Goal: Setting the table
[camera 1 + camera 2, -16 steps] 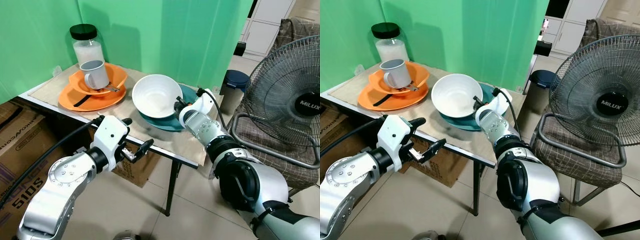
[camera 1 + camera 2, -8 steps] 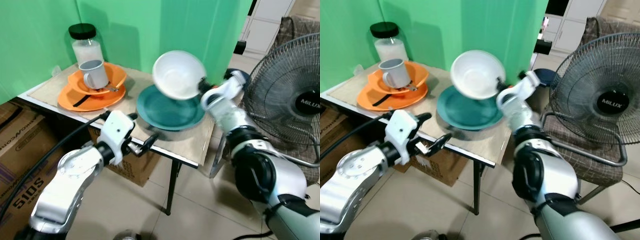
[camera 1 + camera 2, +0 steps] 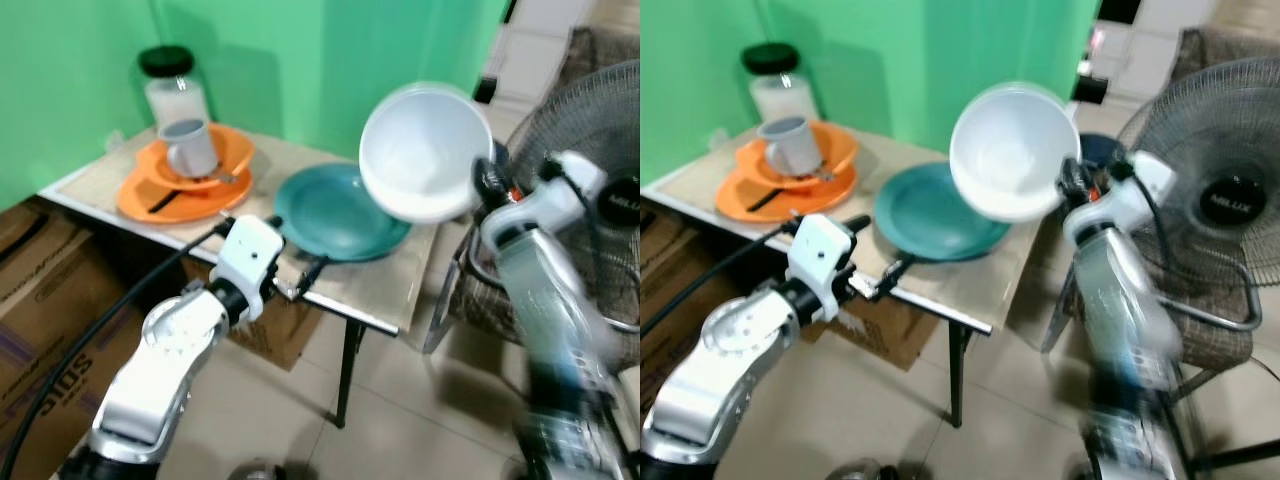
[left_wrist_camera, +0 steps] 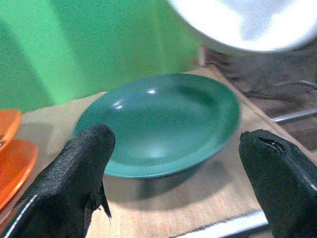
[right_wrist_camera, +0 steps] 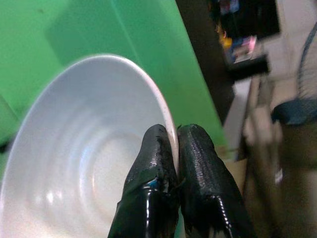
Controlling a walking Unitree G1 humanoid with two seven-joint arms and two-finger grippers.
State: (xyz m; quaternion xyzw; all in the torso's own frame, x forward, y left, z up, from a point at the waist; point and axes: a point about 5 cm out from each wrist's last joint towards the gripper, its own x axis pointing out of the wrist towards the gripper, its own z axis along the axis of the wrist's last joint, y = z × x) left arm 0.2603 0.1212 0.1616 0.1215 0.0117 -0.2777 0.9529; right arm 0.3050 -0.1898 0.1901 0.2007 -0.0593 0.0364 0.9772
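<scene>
Once on teal plate, white bowl lifted, right claw pinching rim

You get bright, even indoor light. The silver right arm smears with motion blur; the glossy teal plate carries small glare spots and a soft shadow underneath.

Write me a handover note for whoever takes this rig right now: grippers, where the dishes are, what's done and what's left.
Right gripper: shut on the rim of the white bowl, held tilted in the air off the table's right end.
Left gripper: open, at the table's near edge, aimed at the teal plate.
Teal plate lies bare on the table. At the far left, the orange plates are stacked with a grey mug on top, and a jar stands behind.
Done: bowl lifted off the teal plate.
Left: set the bowl down, lay out the plates and mug.
</scene>
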